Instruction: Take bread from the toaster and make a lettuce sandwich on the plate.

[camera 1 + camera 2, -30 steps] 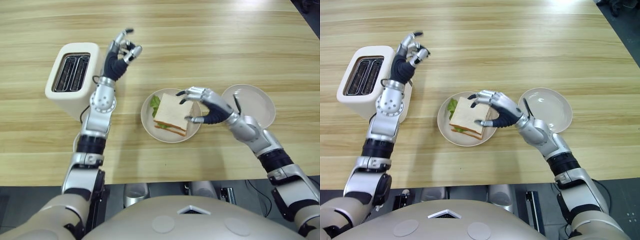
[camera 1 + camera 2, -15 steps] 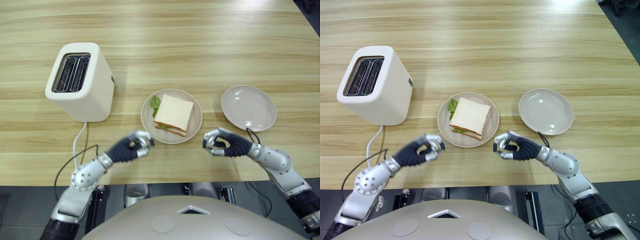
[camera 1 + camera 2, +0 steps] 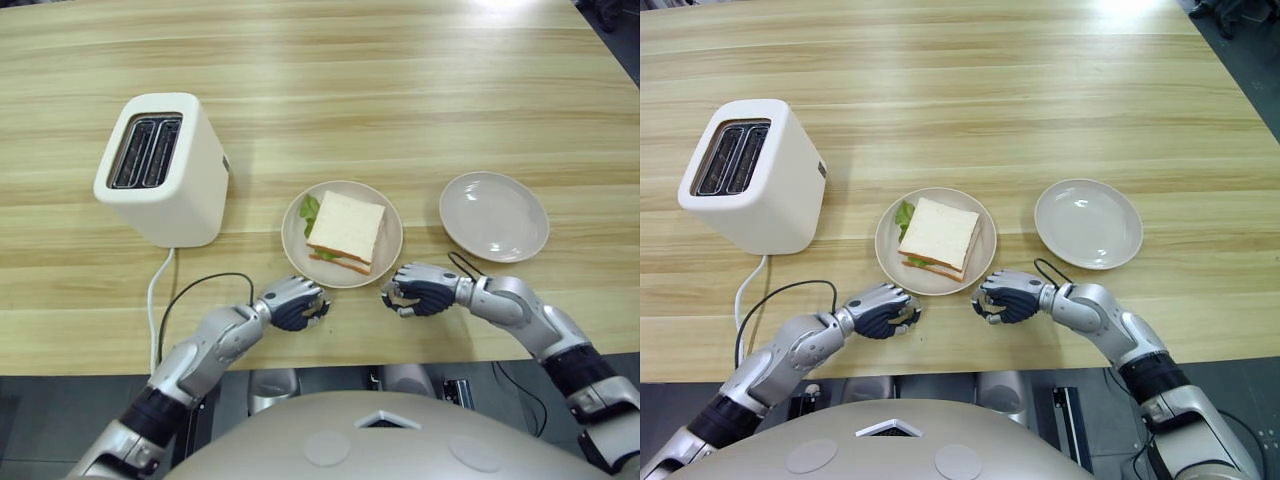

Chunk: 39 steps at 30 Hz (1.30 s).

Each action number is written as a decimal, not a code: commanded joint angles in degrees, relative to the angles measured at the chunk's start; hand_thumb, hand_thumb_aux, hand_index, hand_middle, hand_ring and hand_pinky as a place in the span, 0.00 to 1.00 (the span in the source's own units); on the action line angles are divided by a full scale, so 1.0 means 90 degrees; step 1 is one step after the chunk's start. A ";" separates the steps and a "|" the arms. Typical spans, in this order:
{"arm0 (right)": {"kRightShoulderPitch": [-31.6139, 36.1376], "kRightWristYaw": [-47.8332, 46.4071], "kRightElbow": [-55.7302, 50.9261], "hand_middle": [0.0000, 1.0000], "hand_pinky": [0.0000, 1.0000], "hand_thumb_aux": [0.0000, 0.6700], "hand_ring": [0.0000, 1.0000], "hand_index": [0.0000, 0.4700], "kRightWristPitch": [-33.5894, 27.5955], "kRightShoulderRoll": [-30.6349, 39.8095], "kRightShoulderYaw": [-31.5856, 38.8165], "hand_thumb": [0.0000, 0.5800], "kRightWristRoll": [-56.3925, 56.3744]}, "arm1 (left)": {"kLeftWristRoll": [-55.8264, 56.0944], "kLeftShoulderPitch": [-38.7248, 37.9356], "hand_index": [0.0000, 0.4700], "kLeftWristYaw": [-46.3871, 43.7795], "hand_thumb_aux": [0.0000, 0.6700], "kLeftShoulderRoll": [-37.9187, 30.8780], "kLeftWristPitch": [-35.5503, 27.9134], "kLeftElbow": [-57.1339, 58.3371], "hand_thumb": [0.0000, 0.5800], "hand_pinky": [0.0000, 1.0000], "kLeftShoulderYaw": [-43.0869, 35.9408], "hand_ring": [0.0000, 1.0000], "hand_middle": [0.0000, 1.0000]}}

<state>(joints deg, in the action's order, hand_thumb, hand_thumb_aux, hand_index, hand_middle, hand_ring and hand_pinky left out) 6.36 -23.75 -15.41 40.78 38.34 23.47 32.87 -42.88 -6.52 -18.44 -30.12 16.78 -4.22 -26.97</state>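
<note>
Grey left hand point(image 3: 293, 303), right hand point(image 3: 422, 291), curled

Seven o'clock, your left hand point(image 3: 293, 303): silver shells over black padding. Five o'clock, the right hand point(image 3: 422, 290) matches. Forearms point(image 3: 520, 310) brushed silver, black bands point(image 3: 570, 370) toward the elbows, a thin black cable point(image 3: 462, 262) at each wrist.

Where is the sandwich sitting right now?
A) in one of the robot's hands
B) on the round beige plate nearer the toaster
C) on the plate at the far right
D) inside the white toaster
B: the white-bread lettuce sandwich lies on the round beige plate next to the white box-shaped toaster.
</note>
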 commanded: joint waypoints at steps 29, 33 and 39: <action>0.4387 0.3133 -0.6552 1.00 1.00 1.00 1.00 0.98 -0.0447 -0.2366 0.1258 1.00 0.1384 | 0.0239 0.4937 0.98 0.2830 1.00 0.1554 0.0805 0.7798 1.00 1.00 -0.0220 1.00 1.00; 0.4201 0.3548 -0.6268 0.00 0.00 0.61 0.00 0.59 0.0558 -0.2157 0.1140 0.85 0.1200 | 0.0507 0.4539 0.98 0.3045 1.00 0.1256 0.1063 0.6939 1.00 1.00 -0.0006 1.00 1.00; 0.3493 0.4187 -0.5071 0.00 0.00 0.00 0.00 0.00 0.2034 -0.1808 0.0399 0.00 0.0340 | 0.1712 0.2902 0.00 0.3002 0.00 0.1114 0.1040 0.3913 0.00 0.00 0.1085 0.00 0.00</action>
<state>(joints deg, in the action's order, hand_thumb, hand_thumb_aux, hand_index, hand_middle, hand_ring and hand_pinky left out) 40.10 11.92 -66.13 54.93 21.76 30.06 39.77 -32.52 23.62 9.46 -20.40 26.98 40.25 -20.83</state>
